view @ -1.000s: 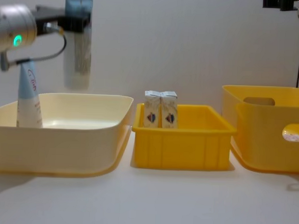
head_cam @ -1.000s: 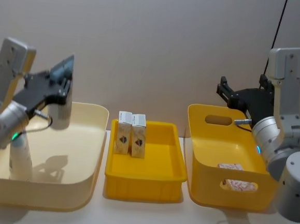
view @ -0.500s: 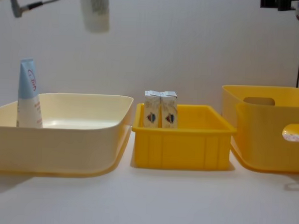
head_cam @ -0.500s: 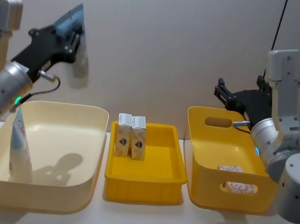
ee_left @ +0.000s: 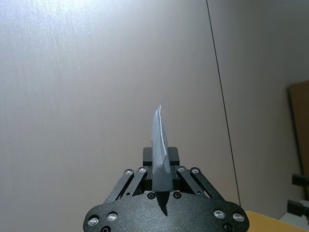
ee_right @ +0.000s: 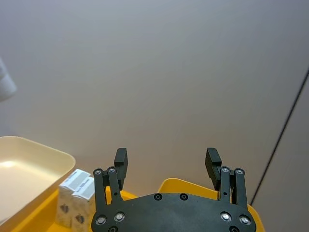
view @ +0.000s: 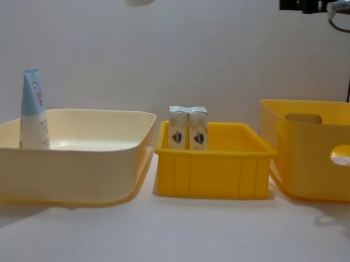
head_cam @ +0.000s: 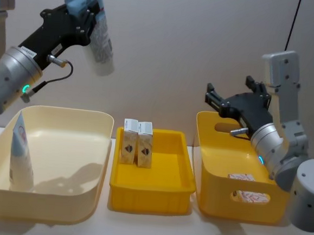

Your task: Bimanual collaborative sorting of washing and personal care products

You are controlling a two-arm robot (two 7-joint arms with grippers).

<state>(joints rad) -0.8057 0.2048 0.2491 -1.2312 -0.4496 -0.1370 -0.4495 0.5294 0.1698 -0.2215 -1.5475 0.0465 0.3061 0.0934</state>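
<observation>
- The white squeeze tube is high in the air on the left side of the table, well above the cream bin. It is tilted, with its round cap end pointing down.
- The left gripper is clamped on the pale blue flat end of this tube. In the left wrist view the tube's thin edge stands up between the closed fingers.
- A second tube stands upright inside the cream bin, near its left wall.
- Two small white cartons stand side by side, touching each other, at the far left end of the yellow tray.
- The right gripper hovers over the far rim of the deep yellow bin. Its fingers are spread apart with nothing between them.
- Pale packs lie in the deep yellow bin.
</observation>
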